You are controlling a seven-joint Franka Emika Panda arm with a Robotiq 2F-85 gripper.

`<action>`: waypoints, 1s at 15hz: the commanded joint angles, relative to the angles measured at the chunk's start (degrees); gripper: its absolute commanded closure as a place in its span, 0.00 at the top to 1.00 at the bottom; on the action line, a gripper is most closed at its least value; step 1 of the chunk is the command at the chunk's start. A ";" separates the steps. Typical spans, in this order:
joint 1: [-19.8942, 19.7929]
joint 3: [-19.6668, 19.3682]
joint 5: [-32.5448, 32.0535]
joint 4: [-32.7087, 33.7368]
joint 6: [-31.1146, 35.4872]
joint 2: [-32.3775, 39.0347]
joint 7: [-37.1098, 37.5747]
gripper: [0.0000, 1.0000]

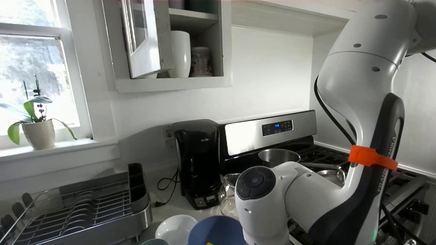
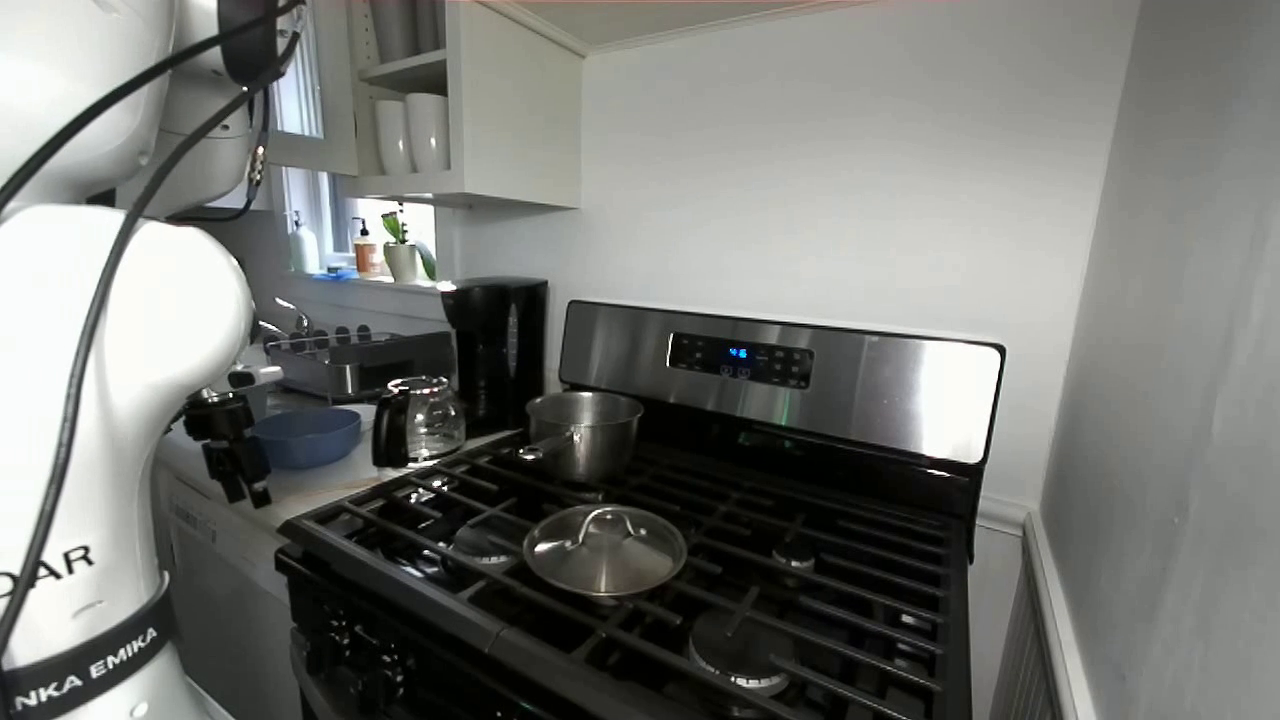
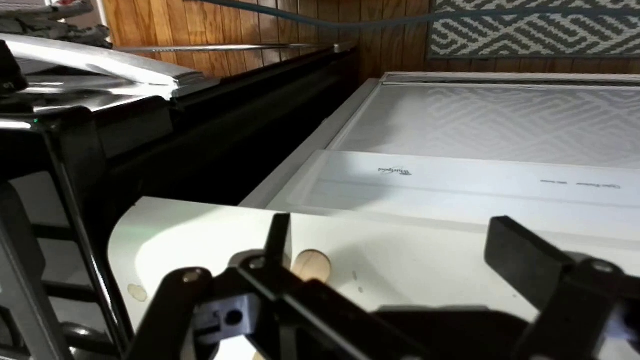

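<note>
Wooden piece (image 3: 312, 266): lies on the white counter (image 3: 425, 275), below the gripper (image 3: 392, 239); shows a round end between the jaws in the wrist view, closer to one of them; partly hidden, so cannot tell its full shape.
Gripper: spread wide apart at the jaws; points downward in an exterior view, near the blue bowl (image 2: 310, 440).
Blue bowl: sits on the counter; shows in both exterior views.
White bowl (image 1: 176, 228): sits just beside the blue bowl.
Carafe (image 2: 432, 425): made of glass with a black handle; stands upright next to the stove (image 2: 630, 345).
Coffee maker (image 1: 196, 134): black; stands upright near the wall.
Stove: fitted with black grates, a metal back panel and a display lit blue.
Saucepan (image 2: 600, 440): stands upright on the stove, towards the back panel.
Lid (image 2: 605, 570): lies handle up on the stove, in front of the saucepan.
Appliance front (image 3: 450, 182): white, lettered Whirlpool; set below the counter's edge.
Dish rack (image 1: 136, 223): stands near the coffee maker.
Cabinet (image 1: 170, 85): hangs above with its door ajar; holds a white cup (image 1: 182, 54) and a patterned mug (image 1: 201, 63).
Potted plant (image 1: 39, 134): stands on the windowsill (image 1: 75, 146).
</note>
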 commanded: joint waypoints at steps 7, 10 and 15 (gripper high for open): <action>7.29 -7.26 -0.35 1.86 -1.09 0.35 -1.00 1.00; 5.89 -6.90 1.22 0.21 1.46 -0.67 -2.53 1.00; 0.97 -5.49 8.25 -7.28 13.46 -4.90 -8.23 1.00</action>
